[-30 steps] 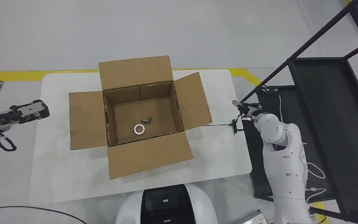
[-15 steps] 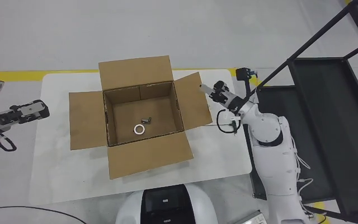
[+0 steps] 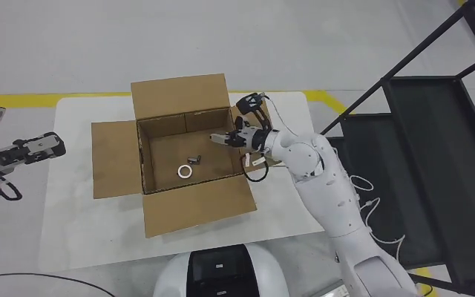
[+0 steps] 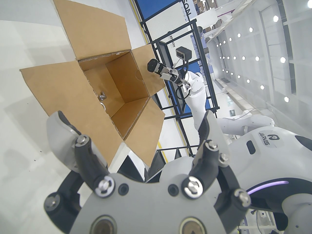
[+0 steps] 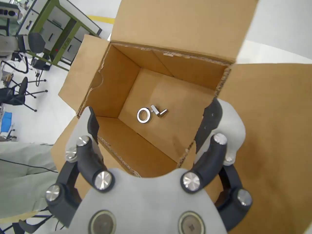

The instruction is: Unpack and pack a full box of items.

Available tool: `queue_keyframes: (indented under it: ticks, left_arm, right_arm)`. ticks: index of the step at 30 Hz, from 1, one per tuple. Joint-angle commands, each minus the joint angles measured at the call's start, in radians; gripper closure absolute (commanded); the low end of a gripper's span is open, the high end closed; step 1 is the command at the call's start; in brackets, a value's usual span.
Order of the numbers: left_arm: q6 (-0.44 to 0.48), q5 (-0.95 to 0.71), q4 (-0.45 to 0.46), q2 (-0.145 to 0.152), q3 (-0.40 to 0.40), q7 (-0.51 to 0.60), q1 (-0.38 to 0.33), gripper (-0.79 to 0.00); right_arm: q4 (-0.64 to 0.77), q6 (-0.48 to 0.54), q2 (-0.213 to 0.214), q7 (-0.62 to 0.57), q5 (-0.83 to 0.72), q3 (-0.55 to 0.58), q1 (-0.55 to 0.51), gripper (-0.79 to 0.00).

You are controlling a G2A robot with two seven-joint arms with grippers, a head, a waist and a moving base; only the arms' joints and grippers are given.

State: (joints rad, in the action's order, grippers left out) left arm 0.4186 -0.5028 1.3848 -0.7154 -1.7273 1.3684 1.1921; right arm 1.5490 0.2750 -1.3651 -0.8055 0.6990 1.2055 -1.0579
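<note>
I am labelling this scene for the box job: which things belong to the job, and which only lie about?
Belong to the job: cardboard box; metal ring and small metal part inside it; right gripper, open above the box; left gripper, open, apart from the box.
Only lying about: black rack; yellow floor line.

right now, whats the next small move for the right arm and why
Probably lower the right end effector into the open box, toward the metal ring. The end effector is open and empty and hangs over the box's rim, and the ring and a small metal part lie loose on the box floor, ready to be picked out.
</note>
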Motion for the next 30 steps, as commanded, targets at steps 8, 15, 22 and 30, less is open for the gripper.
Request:
queue_keyframes:
  ticks: [8,15,22,30]
  left_arm:
    - [0.0,0.0,0.0,0.0,0.0,0.0,0.0,-0.785]
    - [0.0,0.0,0.0,0.0,0.0,0.0,0.0,-0.785]
    - [0.0,0.0,0.0,0.0,0.0,0.0,0.0,-0.785]
    - [0.0,0.0,0.0,0.0,0.0,0.0,0.0,-0.785]
  right_arm:
    - [-0.139,0.007,-0.021,-0.058,0.186,-0.196,0.126,-0.785]
    - [-0.257,-0.077,-0.054,-0.073,0.246,-0.319,0.22,-0.785]
    - [-0.282,-0.101,-0.064,-0.068,0.234,-0.337,0.234,-0.785]
    - [-0.282,-0.101,-0.064,-0.068,0.234,-0.337,0.234,-0.785]
